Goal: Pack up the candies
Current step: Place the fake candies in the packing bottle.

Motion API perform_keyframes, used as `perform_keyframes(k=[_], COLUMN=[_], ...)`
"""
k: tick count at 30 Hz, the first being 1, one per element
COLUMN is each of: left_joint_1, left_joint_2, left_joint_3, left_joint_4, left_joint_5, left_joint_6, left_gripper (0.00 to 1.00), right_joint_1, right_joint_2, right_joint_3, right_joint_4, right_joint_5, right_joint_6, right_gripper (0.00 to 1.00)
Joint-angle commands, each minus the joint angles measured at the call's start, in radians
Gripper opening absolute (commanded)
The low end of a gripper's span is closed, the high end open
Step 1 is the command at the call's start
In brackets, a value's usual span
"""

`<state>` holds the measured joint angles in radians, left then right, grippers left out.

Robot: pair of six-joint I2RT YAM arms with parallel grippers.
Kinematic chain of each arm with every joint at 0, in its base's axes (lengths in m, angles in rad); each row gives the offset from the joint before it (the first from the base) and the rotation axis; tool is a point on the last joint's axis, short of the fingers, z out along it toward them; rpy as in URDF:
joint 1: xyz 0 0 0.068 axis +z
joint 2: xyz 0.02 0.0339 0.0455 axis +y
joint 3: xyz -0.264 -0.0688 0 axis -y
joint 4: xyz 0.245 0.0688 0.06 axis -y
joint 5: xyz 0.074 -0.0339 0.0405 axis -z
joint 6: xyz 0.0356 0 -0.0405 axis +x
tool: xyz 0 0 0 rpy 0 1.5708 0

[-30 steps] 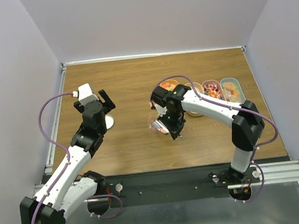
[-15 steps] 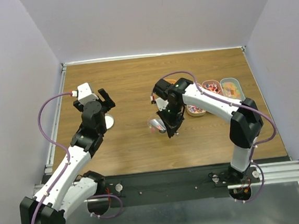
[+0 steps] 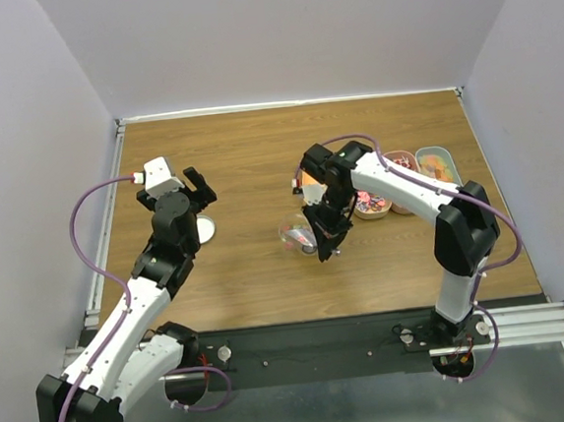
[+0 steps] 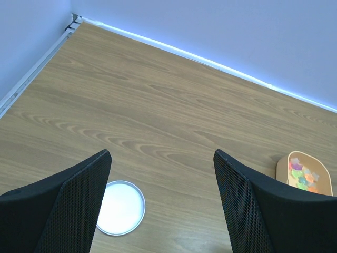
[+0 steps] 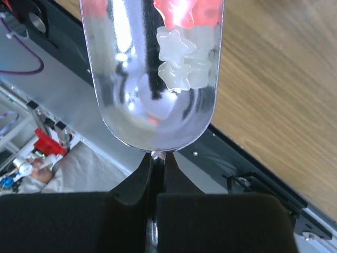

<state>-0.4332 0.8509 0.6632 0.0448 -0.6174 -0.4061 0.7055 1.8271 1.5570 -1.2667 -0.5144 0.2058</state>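
Observation:
My right gripper (image 5: pixel 158 161) is shut on the thin handle of a metal scoop (image 5: pixel 131 105). In the scoop lie candies: white star-shaped ones (image 5: pixel 176 60) and red ones (image 5: pixel 181 13) at the frame's top. From above, the right gripper (image 3: pixel 321 239) hangs just right of a small clear jar (image 3: pixel 292 234) near the table's middle. My left gripper (image 4: pixel 163 200) is open with nothing between its fingers; it hovers over bare wood, above a white round lid (image 4: pixel 121 207). In the top view the left gripper (image 3: pixel 199 187) is at the left, the lid (image 3: pixel 205 230) just below it.
Several oblong trays of coloured sweets stand in a row at the right back: one beside my right arm (image 3: pixel 368 204), two more (image 3: pixel 398 166) (image 3: pixel 437 165) beyond. An orange tray (image 4: pixel 305 173) shows in the left wrist view. Purple walls enclose the table.
My right arm's wrist has swung back and to the right, uncovering a tray, while the scoop stays by the jar. The left arm has barely moved.

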Motion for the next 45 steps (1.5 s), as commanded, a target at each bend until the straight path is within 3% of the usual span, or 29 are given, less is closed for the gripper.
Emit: perform_keyframes(k=[1,18,26,45], left_joint_1=[0.001,0.001,0.001,0.001], left_joint_2=[-0.019,-0.046,-0.052,-0.053], left_joint_3=[-0.008,-0.014,-0.016,-0.019], left_joint_4=[0.029,0.03,0.033,0.038], left_joint_5=[-0.016,-0.019,-0.022,-0.027], left_joint_6=[0.01,0.012,0.015,0.018], left_gripper=[0.86,0.86,0.86,0.87], right_joint_1=[0.003,-0.077,-0.086,-0.086], right_joint_2=[-0.003,0.049,0.095,0.078], right_joint_3=[-0.046,0.003,0.049,-0.012], right_joint_4=[-0.066,-0.094,-0.106,-0.111], right_joint_5=[-0.064,-0.119,-0.222,-0.279], right_joint_6=[-0.022,-0.017,-0.019,-0.019], right_gripper=[0.01,0.01,0.01,0.01])
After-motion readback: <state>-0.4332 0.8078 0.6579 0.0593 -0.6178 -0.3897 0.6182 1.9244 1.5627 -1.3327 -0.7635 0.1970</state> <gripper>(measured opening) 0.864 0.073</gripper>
